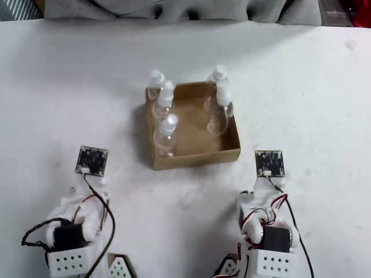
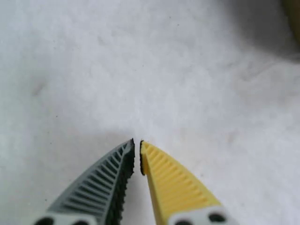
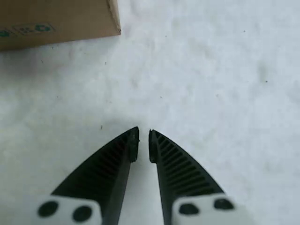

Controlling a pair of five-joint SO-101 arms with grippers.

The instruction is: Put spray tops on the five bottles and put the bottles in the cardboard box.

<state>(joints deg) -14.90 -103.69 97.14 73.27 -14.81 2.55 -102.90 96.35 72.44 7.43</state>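
Cardboard box: brown and open-topped, it sits mid-table, ahead of and between the two arms, with its near wall facing them.
Box contents: five clear bottles, all upright, each with a white spray top fitted. Three stand in a row along the wall on the left arm's side and two along the opposite wall, with bare cardboard floor between the rows.
Far pair of bottles: they stand at the far corners and their tops rise past the far rim — I cannot tell how close their bases are to that wall.
Left gripper: one grey and one yellow finger, tips drawn together with only a hairline gap and nothing between them, just above the white table.
Right gripper: two black ribbed fingers, tips almost meeting and holding nothing, over bare table, with a corner of the cardboard box near ahead.
Left arm: folded back at the near edge, well apart from the box.
Right arm: likewise at the near edge — nearer the box's front corner.
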